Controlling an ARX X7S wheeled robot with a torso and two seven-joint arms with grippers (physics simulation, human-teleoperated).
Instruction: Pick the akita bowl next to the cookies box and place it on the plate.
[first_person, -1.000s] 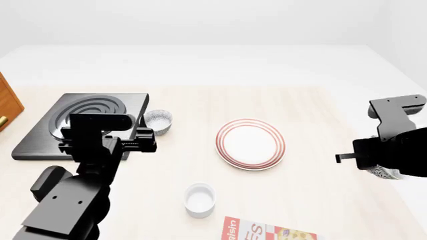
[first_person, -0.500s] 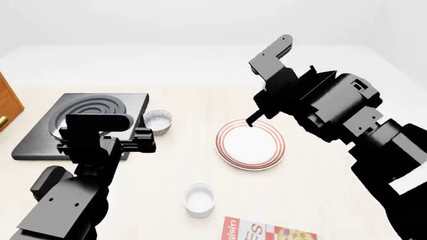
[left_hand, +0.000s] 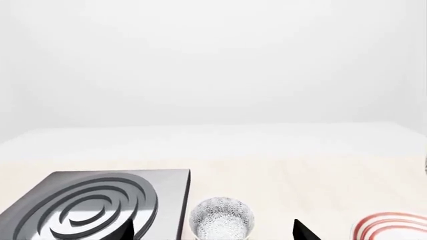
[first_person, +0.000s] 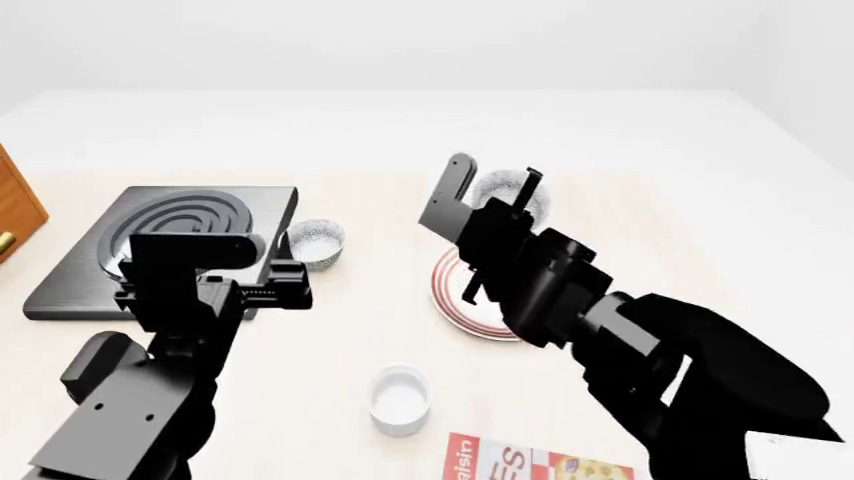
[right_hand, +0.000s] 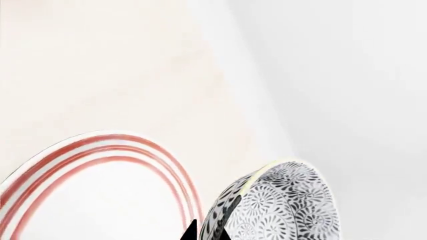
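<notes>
Right gripper (first_person: 497, 195) holds the akita bowl (first_person: 503, 188) by its rim, lifted above the far edge of the plate (first_person: 454, 300). From the right wrist, the akita bowl (right_hand: 273, 205) shows tipped on its side, its patterned inside facing the camera, with one dark fingertip (right_hand: 200, 232) pinching the rim and the plate (right_hand: 100, 155) just beside and below it.

Nearest the robot in the head view, the cookies box (first_person: 534, 462) lies at the bottom edge, only its red top partly in frame. Just beyond it a plain white cup (first_person: 400, 398) stands on the pale table (first_person: 347, 330), apart from the box. The right arm (first_person: 627, 340) crosses over most of the plate, so only the plate's left rim with its red rings is visible.

Left gripper (first_person: 214, 275) hovers over the near right corner of the black stove plate (first_person: 174, 225); whether its jaws are wide or narrow cannot be told, since only two dark tips (left_hand: 303, 231) peek into the left wrist view.

Farther out, a second patterned bowl (first_person: 316, 243) stands upright just beside the stove plate's right edge. The left wrist view shows this bowl (left_hand: 221, 224) between the stove plate (left_hand: 93, 205) and the plate (left_hand: 393, 226). A brown wooden edge (first_person: 16, 205) sits at the far left.
</notes>
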